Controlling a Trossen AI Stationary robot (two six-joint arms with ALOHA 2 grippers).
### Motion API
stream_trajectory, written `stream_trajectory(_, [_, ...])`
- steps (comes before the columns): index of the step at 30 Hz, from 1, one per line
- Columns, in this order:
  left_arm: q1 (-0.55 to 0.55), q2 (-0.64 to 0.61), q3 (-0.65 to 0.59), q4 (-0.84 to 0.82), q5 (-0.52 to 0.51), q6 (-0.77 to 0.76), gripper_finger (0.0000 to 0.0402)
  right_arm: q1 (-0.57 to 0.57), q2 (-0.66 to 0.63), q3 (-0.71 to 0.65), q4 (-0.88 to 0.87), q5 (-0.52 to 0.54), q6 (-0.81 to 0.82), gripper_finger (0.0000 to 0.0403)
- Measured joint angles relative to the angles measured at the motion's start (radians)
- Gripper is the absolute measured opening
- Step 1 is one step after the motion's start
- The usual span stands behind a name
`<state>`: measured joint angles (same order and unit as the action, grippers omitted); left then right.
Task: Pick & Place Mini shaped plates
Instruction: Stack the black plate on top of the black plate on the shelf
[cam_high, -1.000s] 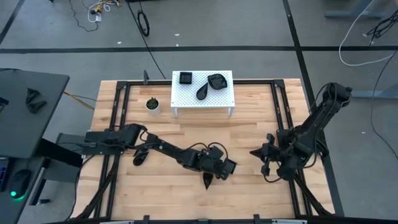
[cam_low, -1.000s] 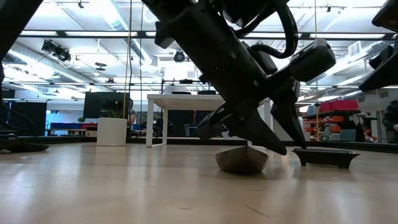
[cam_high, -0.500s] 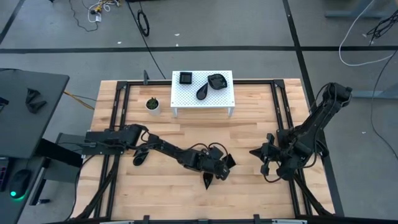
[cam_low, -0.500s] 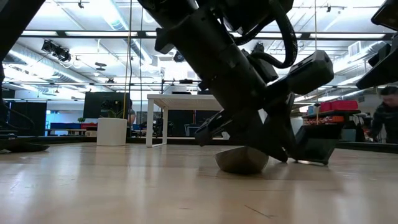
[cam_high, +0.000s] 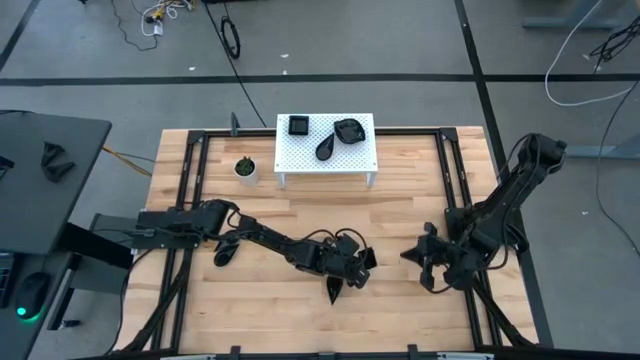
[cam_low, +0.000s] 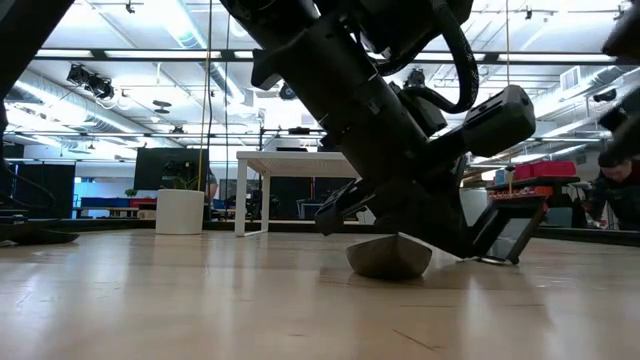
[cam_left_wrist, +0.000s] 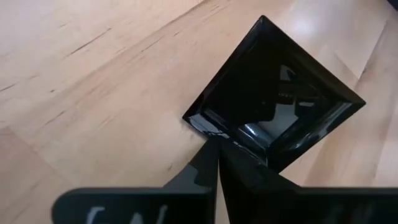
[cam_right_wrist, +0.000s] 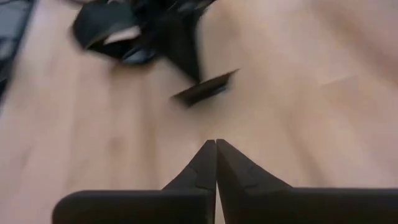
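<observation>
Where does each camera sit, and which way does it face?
High: overhead, straight down on table; both arms show.
Low: table height, level across; left arm above a teardrop plate.
Left wrist: on left claw, facing its square plate.
Right wrist: on right claw, facing the left arm.
Shared: both wrist views show the square plate.

Glossy black square plate (cam_left_wrist: 277, 99); white perforated stand (cam_high: 360, 150); pale wooden table (cam_high: 390, 215).

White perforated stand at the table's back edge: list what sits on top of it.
The white perforated rectangular stand carries three glossy black mini plates: square, teardrop, rounded leaf-shaped. Underneath is hidden.
</observation>
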<state>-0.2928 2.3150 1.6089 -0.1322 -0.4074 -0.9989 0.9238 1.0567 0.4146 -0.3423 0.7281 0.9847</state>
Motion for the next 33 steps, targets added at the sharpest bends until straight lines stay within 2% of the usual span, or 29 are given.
stream_trajectory(5, [0.0, 0.0, 0.0, 0.003, -0.012, -0.001, 0.0017, -0.019, 0.084, -0.125, 0.359, -0.164, -0.093, 0.0011])
stream_trajectory(13, [0.0, 0.0, 0.0, 0.009, -0.027, -0.003, 0.0011, -0.153, 0.3, -0.163, 0.645, -0.226, -0.126, 0.0011])
stream_trajectory(19, [0.002, 0.0, 0.0, 0.009, -0.026, -0.003, 0.0012, -0.233, 0.422, -0.162, 0.717, -0.228, -0.125, 0.0011])
stream_trajectory(26, [0.009, 0.0, 0.0, 0.009, -0.026, -0.011, 0.0023, -0.269, 0.445, -0.161, 0.779, -0.239, -0.181, 0.0011])
stream_trajectory(29, [0.016, 0.0, 0.0, 0.008, -0.026, -0.024, 0.0049, -0.283, 0.445, -0.162, 0.777, -0.235, -0.189, 0.0011])
stream_trajectory(33, [0.026, -0.001, 0.0, 0.006, 0.005, -0.027, 0.011, -0.287, 0.445, -0.162, 0.773, -0.236, -0.191, 0.0011])
